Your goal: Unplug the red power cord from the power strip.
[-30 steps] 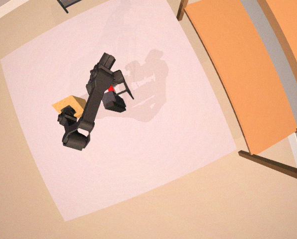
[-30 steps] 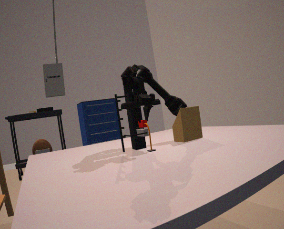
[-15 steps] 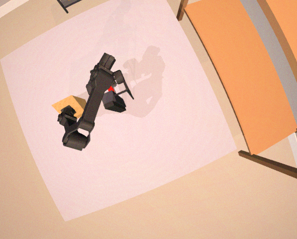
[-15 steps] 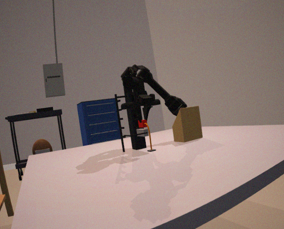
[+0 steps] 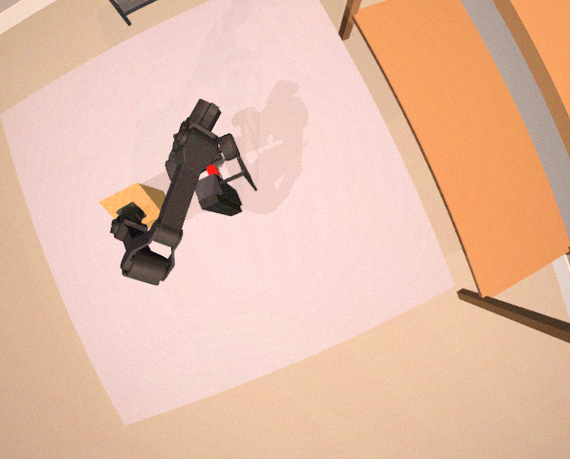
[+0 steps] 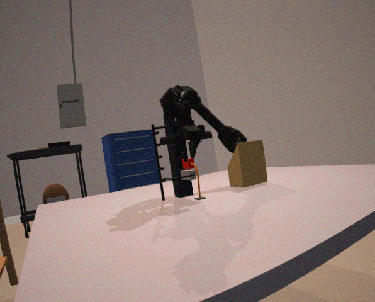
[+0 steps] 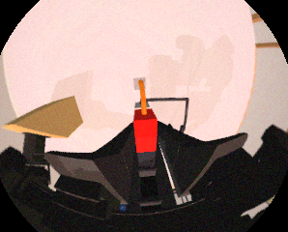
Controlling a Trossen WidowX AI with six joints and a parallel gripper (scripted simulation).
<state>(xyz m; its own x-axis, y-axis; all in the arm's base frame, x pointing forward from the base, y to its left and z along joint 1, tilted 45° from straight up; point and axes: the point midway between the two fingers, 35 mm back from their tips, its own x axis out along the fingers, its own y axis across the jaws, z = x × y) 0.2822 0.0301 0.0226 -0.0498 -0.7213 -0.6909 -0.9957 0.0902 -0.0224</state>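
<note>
Tool: our tool is closed on the red plug, fingers narrow and pressing its sides.
Plug: between the fingers, seated on the grey strip directly beneath the tool.
Cord: the orange cord runs from the plug, ahead of the tool, down to the surface.
Done: we judge the grasp made.
Left: we have yet to pull the plug free, open the tool and back away from plug, cord and strip.
</note>
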